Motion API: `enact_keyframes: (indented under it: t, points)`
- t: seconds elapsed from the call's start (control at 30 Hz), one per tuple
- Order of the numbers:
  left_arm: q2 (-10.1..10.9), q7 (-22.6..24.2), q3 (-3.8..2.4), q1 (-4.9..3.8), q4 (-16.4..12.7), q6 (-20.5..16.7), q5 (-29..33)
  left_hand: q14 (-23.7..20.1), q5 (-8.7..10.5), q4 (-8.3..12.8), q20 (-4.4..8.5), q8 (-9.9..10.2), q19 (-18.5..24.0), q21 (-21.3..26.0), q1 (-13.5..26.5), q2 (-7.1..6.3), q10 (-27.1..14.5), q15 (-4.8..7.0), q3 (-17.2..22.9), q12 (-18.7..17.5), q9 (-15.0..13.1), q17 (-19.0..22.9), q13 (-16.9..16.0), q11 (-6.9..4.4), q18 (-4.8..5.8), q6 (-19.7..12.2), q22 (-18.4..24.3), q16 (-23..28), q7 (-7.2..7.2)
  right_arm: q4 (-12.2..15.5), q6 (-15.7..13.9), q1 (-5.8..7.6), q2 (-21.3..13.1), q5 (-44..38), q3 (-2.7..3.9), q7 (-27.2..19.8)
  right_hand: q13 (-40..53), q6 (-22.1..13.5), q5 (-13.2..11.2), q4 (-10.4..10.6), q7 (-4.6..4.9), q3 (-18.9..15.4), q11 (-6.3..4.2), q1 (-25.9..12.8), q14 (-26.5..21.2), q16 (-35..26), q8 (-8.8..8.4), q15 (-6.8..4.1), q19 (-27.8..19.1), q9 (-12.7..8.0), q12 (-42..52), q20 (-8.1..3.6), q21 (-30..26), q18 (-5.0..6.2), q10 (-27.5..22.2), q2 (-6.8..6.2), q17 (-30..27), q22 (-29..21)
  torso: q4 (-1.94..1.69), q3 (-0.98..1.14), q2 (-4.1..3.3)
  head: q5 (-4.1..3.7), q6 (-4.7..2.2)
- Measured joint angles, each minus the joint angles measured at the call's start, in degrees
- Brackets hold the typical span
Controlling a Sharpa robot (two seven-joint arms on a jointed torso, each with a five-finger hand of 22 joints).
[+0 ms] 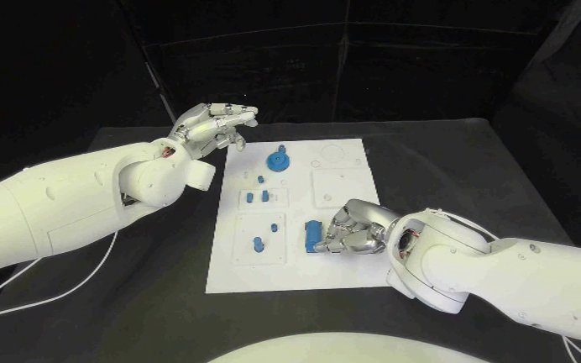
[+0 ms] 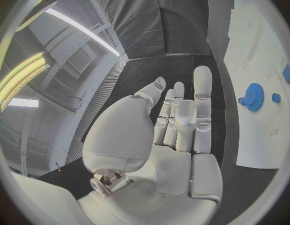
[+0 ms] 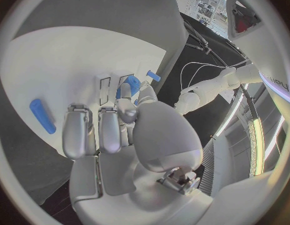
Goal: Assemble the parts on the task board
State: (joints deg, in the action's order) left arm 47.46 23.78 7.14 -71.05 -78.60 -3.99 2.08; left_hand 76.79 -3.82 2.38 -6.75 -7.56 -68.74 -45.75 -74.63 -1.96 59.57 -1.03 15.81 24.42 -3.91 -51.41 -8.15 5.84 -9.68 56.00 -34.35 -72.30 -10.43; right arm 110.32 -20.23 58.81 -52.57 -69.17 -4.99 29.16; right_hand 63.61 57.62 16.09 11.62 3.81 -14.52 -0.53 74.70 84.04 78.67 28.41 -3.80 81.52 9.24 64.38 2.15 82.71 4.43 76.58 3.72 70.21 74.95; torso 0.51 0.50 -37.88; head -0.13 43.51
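Right hand over board near its right edge, fingers curled on blue part. Left hand raised off board's far left corner, fingers spread, holding nothing. Gear near far edge; near edge bare.

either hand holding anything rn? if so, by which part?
Left hand: nothing, fingers apart beside the board. Right hand: fingers curled at a blue part; can't tell whether it's gripped.

Dim black surroundings; bright overhead glare on white surfaces; fisheye-bent wrist-view edges
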Motion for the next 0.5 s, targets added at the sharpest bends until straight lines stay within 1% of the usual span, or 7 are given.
enact_keyframes:
  t: [0.07, 0.13, 0.2, 0.27, 0.33, 0.4, 0.5]
  points:
    - [0.0, 0.0, 0.0, 0.0, 0.0, 0.0, 0.0, 0.0, 0.0, 0.0, 0.0, 0.0, 0.0, 0.0, 0.0, 0.0, 0.0, 0.0, 0.0, 0.0, 0.0, 0.0, 0.0, 0.0, 0.0, 0.0, 0.0, 0.0, 0.0, -0.4, -0.1, 0.0, 0.4, 0.0, 0.0, 0.0, 0.3, 0.2, 0.0, 0.3, -0.16, -0.3, 0.01, -0.2, 0.0, 0.0, 0.0, 0.0, 0.0, 0.1, 0.0, 0.0, 0.0, 0.01, 0.0, 0.23, 0.2, 0.0, -0.01, 0.0, -0.01, 0.02, -0.02]
    - [0.0, 0.0, 0.0, 0.0, 0.0, 0.0, 0.0, 0.0, 0.0, 0.0, 0.0, 0.0, 0.0, 0.0, 0.0, 0.0, 0.0, 0.0, 0.0, 0.0, 0.0, 0.0, 0.0, 0.0, 0.0, 0.0, 0.0, 0.0, 0.0, -0.9, -0.2, 0.0, 0.7, 0.0, 0.0, 0.1, 0.4, 0.2, -1.0, 0.8, -0.21, -0.8, -0.19, -1.2, 0.0, 0.2, 0.37, 0.0, 0.2, 0.1, 0.3, -0.16, 0.0, 0.0, 0.2, 0.49, 0.4, 0.0, -0.01, 0.0, -0.04, 0.1, -0.04]
    - [0.0, 0.0, 0.0, 0.0, 0.0, 0.0, 0.0, 0.0, 0.0, 0.0, 0.0, 0.0, 0.0, 0.0, 0.0, 0.0, 0.0, 0.0, 0.0, 0.0, 0.0, 0.0, 0.0, 0.0, 0.0, 0.0, 0.0, 0.0, 0.0, -1.2, -0.2, 0.0, 1.0, 0.0, 0.0, 0.1, 0.6, 0.2, -3.6, 1.9, -0.21, -1.4, -0.24, -2.4, -0.2, 0.4, 0.69, -0.21, 0.2, 0.3, 0.3, -0.21, 0.1, -0.04, 0.3, 0.84, 0.7, 0.0, -0.03, -0.01, -0.05, 0.19, -0.04]
    - [0.0, 0.0, 0.0, 0.0, 0.0, 0.0, 0.0, 0.0, 0.0, 0.0, 0.0, 0.0, 0.0, 0.0, 0.0, 0.0, 0.0, 0.0, 0.0, 0.0, 0.0, 0.0, 0.0, 0.0, 0.0, 0.0, 0.0, 0.0, 0.0, -1.5, -0.2, 0.0, 1.2, 0.0, 0.0, 0.2, 0.9, 0.4, -6.3, 2.9, -0.41, -1.9, -0.29, -3.2, 0.0, 0.4, 0.87, -0.43, 0.2, 0.4, 0.3, -0.21, 0.3, -0.92, 0.7, 1.38, 0.8, 0.0, -0.04, -0.01, -0.07, 0.22, -0.02]
    - [0.0, 0.0, 0.0, 0.0, 0.0, 0.0, 0.0, 0.0, 0.0, 0.0, 0.0, 0.0, 0.0, 0.0, 0.0, 0.0, 0.0, 0.0, 0.0, 0.0, 0.0, 0.0, -0.1, 0.0, 0.0, 0.0, 0.0, 0.0, 0.0, -1.8, -0.2, 0.0, 1.4, 0.0, 0.0, 0.3, 1.2, 0.4, -8.5, 3.8, -0.41, -2.4, -0.29, -3.9, 0.0, 0.6, 1.26, -0.42, 0.6, 0.5, 0.7, -0.2, 0.3, -0.92, 0.7, 1.65, 1.1, 0.0, -0.04, -0.01, -0.07, 0.24, 0.02]
    - [0.0, 0.0, 0.0, 0.0, -0.1, 0.0, 0.0, 0.0, 0.0, 0.0, 0.0, 0.0, 0.0, 0.0, 0.0, 0.0, 0.0, 0.0, 0.0, 0.0, 0.0, 0.0, -0.1, 0.0, 0.0, 0.0, 0.0, 0.0, 0.0, -2.0, -0.2, 0.0, 1.5, 0.0, 0.0, 0.5, 1.4, 0.4, -9.3, 4.1, -0.41, -2.6, -0.49, -4.0, 0.0, 0.7, 1.32, -0.43, 0.6, 0.5, 0.7, -0.21, 0.5, -0.92, 0.9, 1.68, 1.2, 0.0, -0.04, -0.01, -0.07, 0.3, 0.1]
    - [0.1, 0.0, 0.0, 0.0, -0.1, 0.0, 0.0, 0.0, 0.0, 0.0, 0.0, 0.0, 0.0, 0.0, 0.0, 0.0, 0.0, 0.0, 0.0, 0.0, 0.0, 0.0, -0.1, 0.0, 0.0, 0.0, 0.0, 0.0, 0.0, -2.3, -0.2, 0.0, 1.7, 0.0, 0.0, 0.7, 1.6, 0.4, -9.3, 4.1, -0.41, -2.6, -0.29, -4.0, 0.0, 0.7, 1.32, -0.42, 0.6, 0.5, 1.0, -0.21, 0.5, -0.92, 1.1, 1.68, 1.4, 0.0, -0.04, -0.01, -0.06, 0.32, 0.2]
